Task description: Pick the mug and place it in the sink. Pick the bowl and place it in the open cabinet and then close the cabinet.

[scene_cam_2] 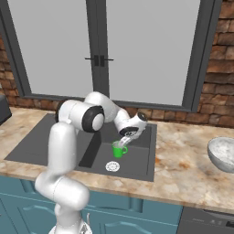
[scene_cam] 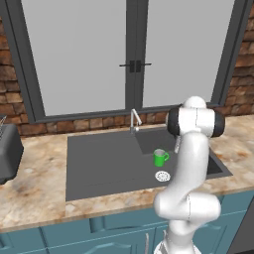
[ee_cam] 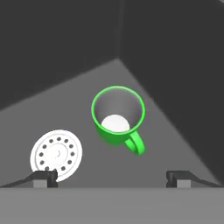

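The green mug stands upright on the floor of the dark grey sink, near the round drain. My gripper hovers just above the mug, open, with nothing between its fingers. In the hand view the mug's handle points toward the fingertips. The grey bowl sits on the counter far to the right of the sink. The cabinet is in view.
A chrome faucet rises at the sink's back edge under a large window. A dark appliance stands on the counter at far left. Teal lower cabinets run below the stone counter.
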